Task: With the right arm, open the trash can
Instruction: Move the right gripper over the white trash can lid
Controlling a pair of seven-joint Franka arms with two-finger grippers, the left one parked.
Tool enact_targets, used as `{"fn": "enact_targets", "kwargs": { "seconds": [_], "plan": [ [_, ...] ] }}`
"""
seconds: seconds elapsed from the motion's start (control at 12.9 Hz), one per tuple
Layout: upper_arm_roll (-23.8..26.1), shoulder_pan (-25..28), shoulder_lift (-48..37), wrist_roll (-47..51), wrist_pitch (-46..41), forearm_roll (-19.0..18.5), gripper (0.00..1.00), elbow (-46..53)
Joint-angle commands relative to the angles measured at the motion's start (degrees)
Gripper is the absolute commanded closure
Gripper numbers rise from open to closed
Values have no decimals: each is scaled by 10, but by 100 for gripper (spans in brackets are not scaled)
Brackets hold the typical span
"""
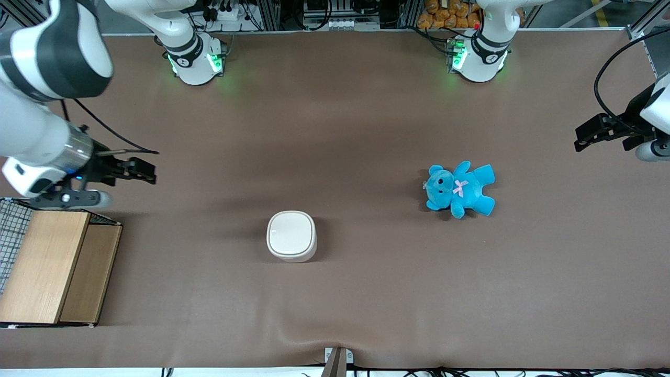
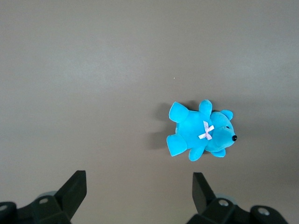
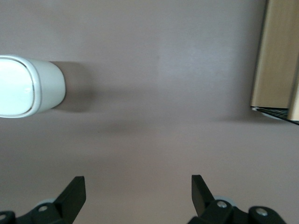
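Note:
The trash can (image 1: 291, 236) is a small cream-white rounded-square bin with its smooth lid shut. It stands on the brown table near the middle, fairly near the front camera. It also shows in the right wrist view (image 3: 28, 86). My right arm's gripper (image 1: 148, 170) is open and empty. It hovers above the table toward the working arm's end, well apart from the trash can and farther from the front camera than it. Its black fingertips (image 3: 77, 189) show wide apart over bare table, with nothing between them.
A wooden box with wire mesh (image 1: 49, 264) stands at the working arm's end of the table, just below the gripper; its edge shows in the right wrist view (image 3: 278, 56). A blue teddy bear (image 1: 459, 189) lies toward the parked arm's end.

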Motion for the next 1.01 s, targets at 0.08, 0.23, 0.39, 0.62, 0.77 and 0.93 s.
{"fn": "enact_targets", "kwargs": {
  "seconds": [0.08, 0.23, 0.39, 0.62, 0.77, 0.93],
  "plan": [
    [-4, 41, 32, 88, 24, 0, 1, 10],
    [-4, 45, 55, 93, 50, 4, 7, 14],
    [-4, 62, 73, 95, 72, 3, 21, 14],
    [-4, 82, 126, 121, 117, 1, 38, 52],
    [-4, 98, 161, 120, 116, 0, 71, 96],
    [-4, 114, 182, 133, 119, 0, 96, 116]
  ]
}}
